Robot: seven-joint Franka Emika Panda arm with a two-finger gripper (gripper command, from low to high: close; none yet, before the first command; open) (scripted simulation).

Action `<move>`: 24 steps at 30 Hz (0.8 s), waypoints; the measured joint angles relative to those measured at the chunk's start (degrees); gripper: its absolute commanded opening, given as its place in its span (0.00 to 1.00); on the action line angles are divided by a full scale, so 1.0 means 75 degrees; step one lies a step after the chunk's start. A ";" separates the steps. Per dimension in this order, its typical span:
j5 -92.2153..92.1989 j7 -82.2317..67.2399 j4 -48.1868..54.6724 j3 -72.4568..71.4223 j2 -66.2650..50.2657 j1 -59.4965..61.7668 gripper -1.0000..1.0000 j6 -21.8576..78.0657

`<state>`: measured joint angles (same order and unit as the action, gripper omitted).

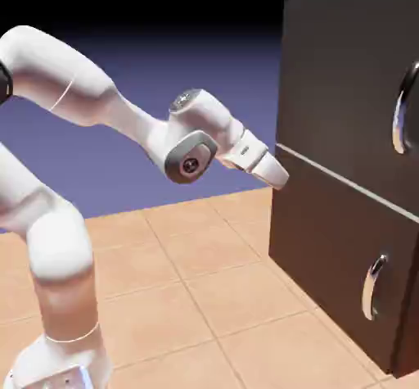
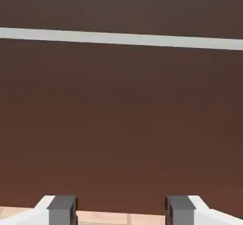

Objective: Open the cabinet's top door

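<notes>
The cabinet (image 1: 327,240) is a large dark brown box at the exterior view's right. Its top door (image 1: 344,84) is the taller upper panel, with a long curved chrome handle (image 1: 401,109) at the picture's right edge. A thin grey strip (image 1: 344,181) divides it from the shorter lower panel (image 1: 327,273), which has a smaller chrome handle (image 1: 375,287). My gripper (image 1: 281,178) is at the cabinet's left front edge, level with the strip and far left of both handles. In the hand view dark wood fills the picture, the grey strip (image 2: 121,38) crosses it, and my gripper (image 2: 121,212) is open and holds nothing.
The tan tiled floor (image 1: 204,281) runs under the arm up to the cabinet's foot. A sliver of it (image 2: 118,217) shows between the fingertips in the hand view. My white arm (image 1: 57,240) rises at the lower left.
</notes>
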<state>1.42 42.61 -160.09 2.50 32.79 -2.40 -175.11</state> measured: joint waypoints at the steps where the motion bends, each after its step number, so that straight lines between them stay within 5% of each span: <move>1: 0.0157 0.0017 0.0100 0.0277 0.0015 -0.0190 0.50 -0.0122; 24: 0.3766 0.0397 0.2410 0.6645 0.0352 -0.4556 0.50 -0.2926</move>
<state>29.67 45.59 -142.02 52.34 35.43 -36.58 -197.05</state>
